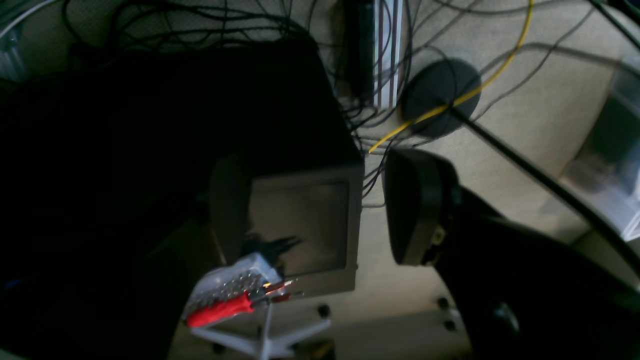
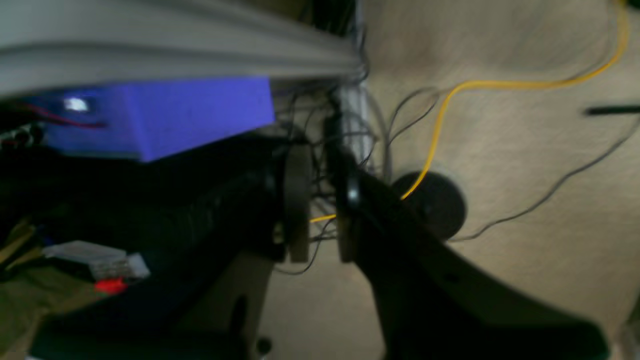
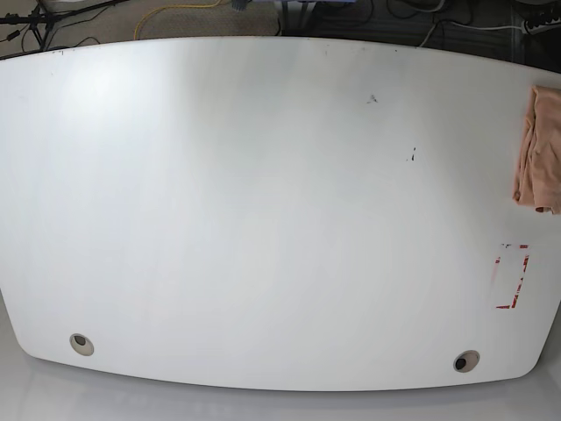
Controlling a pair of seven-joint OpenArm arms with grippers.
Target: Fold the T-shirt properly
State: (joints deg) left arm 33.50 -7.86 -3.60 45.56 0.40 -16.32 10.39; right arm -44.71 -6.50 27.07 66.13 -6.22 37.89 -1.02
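Observation:
The peach T-shirt (image 3: 537,149) lies bunched at the right edge of the white table (image 3: 263,219), partly cut off by the base view's border. Neither arm shows in the base view. In the left wrist view my left gripper (image 1: 320,210) hangs over the floor, its fingers (image 1: 415,205) wide apart with nothing between them. In the right wrist view my right gripper (image 2: 322,210) also faces the floor, its pads (image 2: 297,200) nearly together with only a thin slit and nothing held. No cloth shows in either wrist view.
A red tape outline (image 3: 511,276) marks the table's right side, and two cable holes (image 3: 81,344) sit near the front edge. Below are a grey box (image 1: 305,225), a red screwdriver (image 1: 220,310), a yellow cable (image 2: 500,85), a black disc (image 2: 435,205) and a purple block (image 2: 190,115).

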